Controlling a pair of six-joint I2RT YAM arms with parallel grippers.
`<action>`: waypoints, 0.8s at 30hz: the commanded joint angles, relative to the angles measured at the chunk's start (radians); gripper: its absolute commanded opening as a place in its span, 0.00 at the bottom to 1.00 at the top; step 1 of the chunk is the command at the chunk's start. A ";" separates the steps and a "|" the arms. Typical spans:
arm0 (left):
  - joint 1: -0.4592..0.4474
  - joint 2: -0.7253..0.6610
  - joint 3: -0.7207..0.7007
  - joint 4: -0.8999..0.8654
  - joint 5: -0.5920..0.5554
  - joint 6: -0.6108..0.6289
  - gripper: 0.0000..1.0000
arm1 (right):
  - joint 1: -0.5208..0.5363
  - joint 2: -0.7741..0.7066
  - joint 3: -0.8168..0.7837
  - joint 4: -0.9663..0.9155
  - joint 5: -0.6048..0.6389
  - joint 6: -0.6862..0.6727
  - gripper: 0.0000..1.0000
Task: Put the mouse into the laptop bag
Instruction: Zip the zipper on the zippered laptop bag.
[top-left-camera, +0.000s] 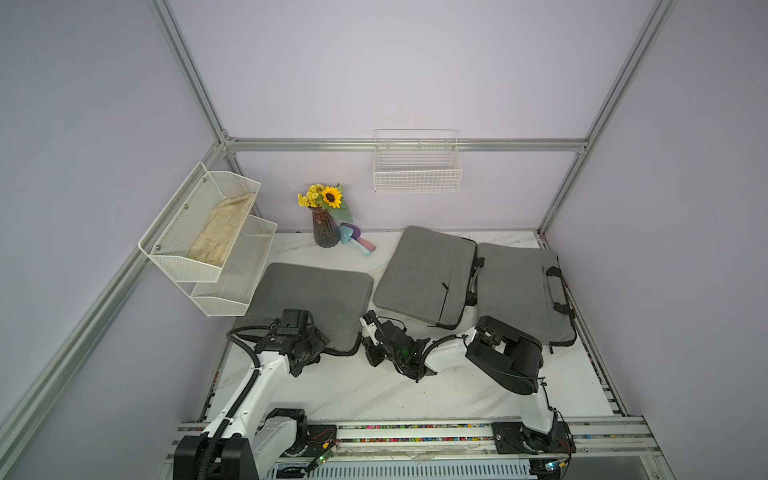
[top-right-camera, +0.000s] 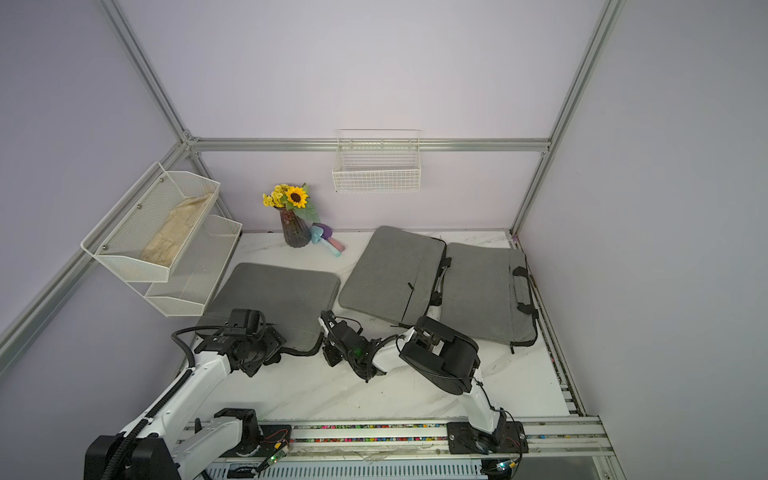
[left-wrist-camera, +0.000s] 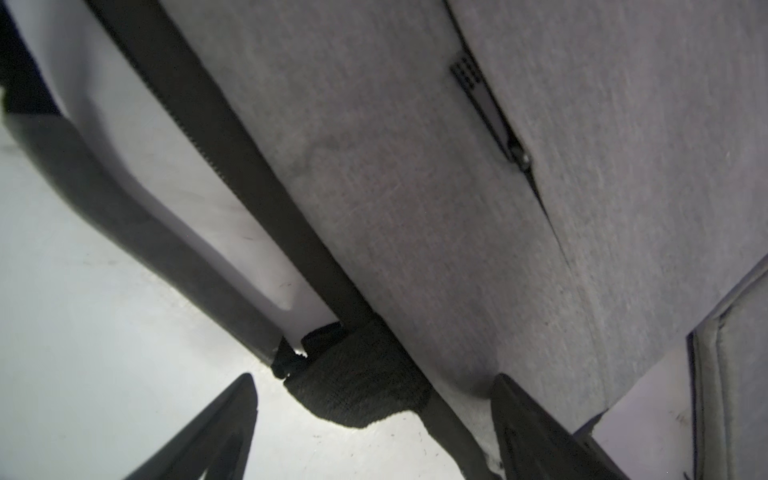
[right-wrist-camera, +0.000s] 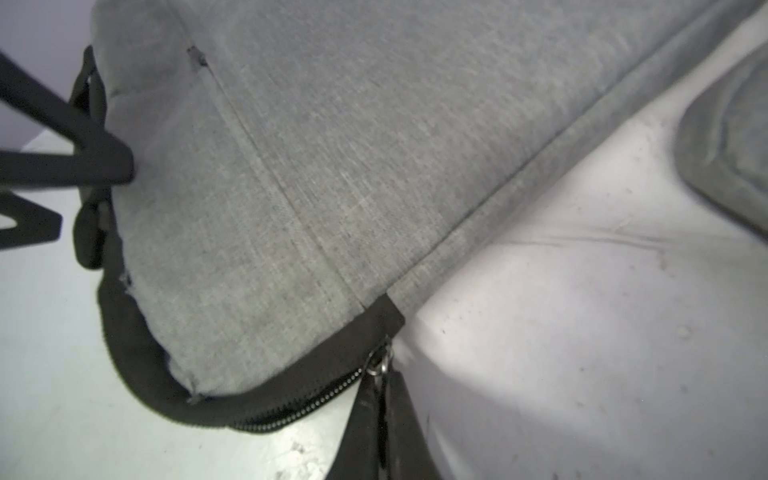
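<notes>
No mouse shows in any view, so its place cannot be told. Of 3 grey bags on the bench (top-left-camera: 374, 390), the laptop bag (top-left-camera: 316, 295) being worked lies by the bench's left edge. The right hand (right-wrist-camera: 380, 399) is pinched closed on the small metal zipper pull (right-wrist-camera: 380, 363) at a bag corner toward the bench's front edge. The left hand (left-wrist-camera: 374, 378) stands wide, holding nothing, straddling the bag's edge where the handle (left-wrist-camera: 137, 232) is sewn on. The bag looks soft, limp and light, likely to slide when the zip is drawn, so bracing that edge seems wise. A mouse should be light, hard and slick: grip its 2 flanks.
</notes>
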 joint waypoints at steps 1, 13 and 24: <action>0.006 0.006 0.006 0.091 0.102 0.029 0.76 | 0.001 -0.003 0.001 -0.032 0.016 0.016 0.00; -0.022 0.134 -0.066 0.277 0.184 -0.036 0.38 | -0.057 -0.078 -0.031 -0.040 -0.063 0.026 0.00; -0.157 0.188 -0.082 0.357 0.107 -0.153 0.21 | 0.075 -0.140 -0.113 0.001 -0.103 -0.001 0.00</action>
